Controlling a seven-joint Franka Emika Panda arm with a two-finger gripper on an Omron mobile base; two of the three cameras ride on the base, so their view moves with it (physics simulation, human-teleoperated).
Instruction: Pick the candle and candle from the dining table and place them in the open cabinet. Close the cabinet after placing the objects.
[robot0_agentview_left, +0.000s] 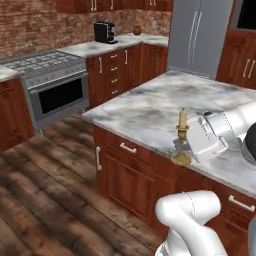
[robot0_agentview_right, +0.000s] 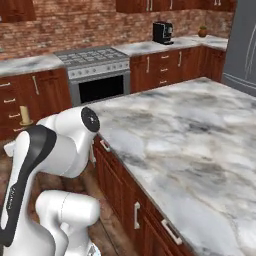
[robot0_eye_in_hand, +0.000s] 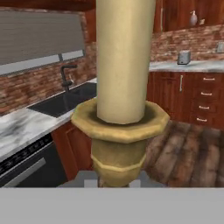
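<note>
- Candle (robot0_agentview_left: 182, 119), your smooth cream cylinder in a faceted brass-gold holder, stands upright at the veined marble dining table (robot0_agentview_left: 150, 107) edge
- Your gripper (robot0_agentview_left: 183, 148) is clamped on its stem

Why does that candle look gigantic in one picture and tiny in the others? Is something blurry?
Hand view: the candle sits right at the lens, so it looms, edges soft. Left base view: the same candle, small beside the gripper, throws no visible shadow on the dining table. Right base view: even light, no glare.
</note>
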